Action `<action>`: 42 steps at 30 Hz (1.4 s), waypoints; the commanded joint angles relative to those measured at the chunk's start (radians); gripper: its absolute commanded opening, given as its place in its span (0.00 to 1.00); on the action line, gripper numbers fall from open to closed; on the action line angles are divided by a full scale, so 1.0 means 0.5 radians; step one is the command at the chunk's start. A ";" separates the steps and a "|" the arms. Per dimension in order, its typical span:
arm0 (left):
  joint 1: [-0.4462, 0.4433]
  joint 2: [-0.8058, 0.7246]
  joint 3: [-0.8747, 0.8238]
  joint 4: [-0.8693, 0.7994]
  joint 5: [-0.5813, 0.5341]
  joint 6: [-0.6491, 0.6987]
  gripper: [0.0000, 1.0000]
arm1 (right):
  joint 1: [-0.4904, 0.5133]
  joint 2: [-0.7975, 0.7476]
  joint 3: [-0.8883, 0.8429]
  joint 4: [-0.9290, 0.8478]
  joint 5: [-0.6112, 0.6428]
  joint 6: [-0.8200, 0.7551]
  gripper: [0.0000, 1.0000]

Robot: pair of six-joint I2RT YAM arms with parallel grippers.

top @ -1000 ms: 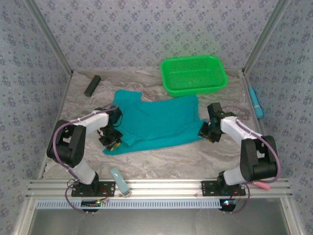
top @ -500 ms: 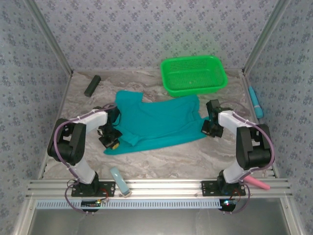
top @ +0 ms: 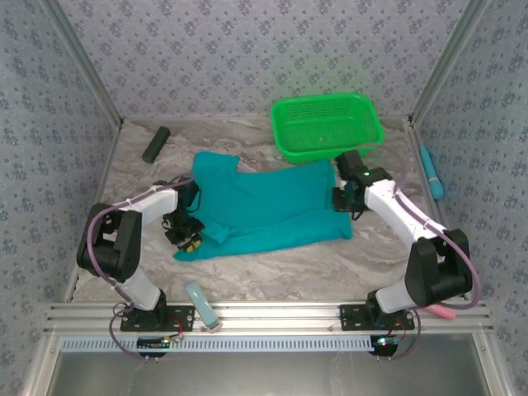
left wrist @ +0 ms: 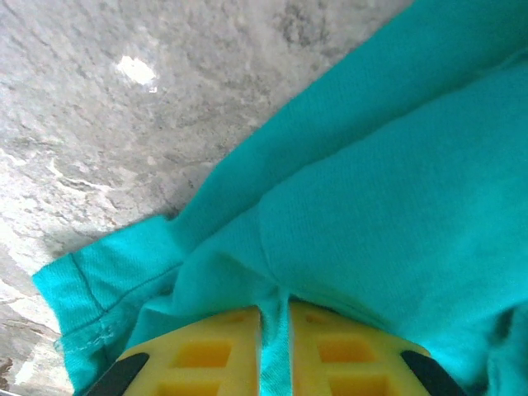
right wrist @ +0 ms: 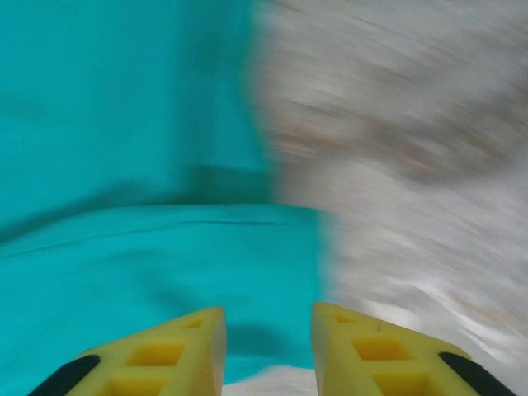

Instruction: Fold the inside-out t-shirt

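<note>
Roughly mid-surface, found the inside-out t-shirt [top: 264,206]: plain teal, soft knit, spread mostly flat on the marbled grey-white surface [top: 272,264], its near left edge rumpled and doubled over. From the left wrist, noted a fine matte weave up close, plus a short sleeve [left wrist: 99,289] with a stitched hem lying against the stone-like pattern. Saw the left pincer [left wrist: 275,346] at that rumpled left part, blocky yellow fingers [left wrist: 206,355] almost together, clamped on a thin ridge of the shirt drawn up into the narrow gap. Placed the right pincer [right wrist: 268,351] over the shirt's right edge, jaws apart, nothing between them but cloth and surface below. Blurred there, so could not tell whether touching the cloth. Made out black pads [right wrist: 66,373] on the outer sides of those yellow fingers. Behind the shirt's right end, just beside it, found a bright green plastic basket [top: 322,101]: rectangular, round-cornered, mesh-walled. Looked straight down onto its perforated floor. Logged a dark oblong block [top: 156,143] at the back left, a blue rod-like thing [top: 431,172] along the right frame and a pale blue piece [top: 202,304] on the near rail.
</note>
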 commanded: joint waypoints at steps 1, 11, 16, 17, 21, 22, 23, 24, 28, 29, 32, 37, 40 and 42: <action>0.011 -0.086 -0.025 -0.022 -0.001 0.040 0.17 | 0.383 0.042 0.087 0.289 -0.612 -0.375 0.41; 0.145 -0.009 -0.117 -0.148 -0.073 -0.064 0.21 | 1.141 0.716 0.238 1.223 -0.684 -1.164 0.49; 0.154 0.080 -0.122 -0.114 -0.103 -0.122 0.20 | 1.260 1.076 0.500 1.334 -0.616 -1.139 0.54; 0.156 0.093 -0.122 -0.107 -0.109 -0.127 0.20 | 1.276 1.148 0.552 1.325 -0.600 -1.156 0.53; 0.158 0.123 -0.135 -0.102 -0.130 -0.112 0.20 | 1.285 1.298 0.637 1.362 -0.389 -1.121 0.50; 0.158 0.121 -0.146 -0.102 -0.133 -0.106 0.20 | 1.267 1.299 0.629 1.404 -0.299 -1.071 0.48; 0.158 0.117 -0.158 -0.097 -0.137 -0.101 0.20 | 1.229 1.293 0.622 1.440 -0.227 -0.998 0.47; 0.158 0.106 -0.175 -0.088 -0.139 -0.101 0.20 | 1.179 1.284 0.625 1.459 -0.151 -0.906 0.45; 0.177 0.107 -0.215 -0.085 -0.167 -0.071 0.20 | 0.981 1.309 0.715 1.389 0.109 -0.612 0.44; 0.190 0.110 -0.214 -0.090 -0.165 -0.052 0.20 | 0.927 1.343 0.782 1.311 0.120 -0.544 0.45; 0.244 0.086 -0.196 -0.100 -0.131 0.013 0.25 | 0.816 1.377 0.890 1.161 0.105 -0.362 0.48; 0.290 -0.053 -0.081 -0.228 -0.157 0.075 0.50 | 0.787 1.130 0.776 1.110 -0.360 -0.439 0.50; 0.287 -0.152 -0.049 -0.279 -0.135 0.051 0.51 | 0.918 1.053 0.695 1.051 -0.711 -0.769 0.49; 0.290 -0.182 -0.052 -0.287 -0.127 0.013 0.50 | 1.067 1.097 0.702 0.997 -0.760 -1.004 0.49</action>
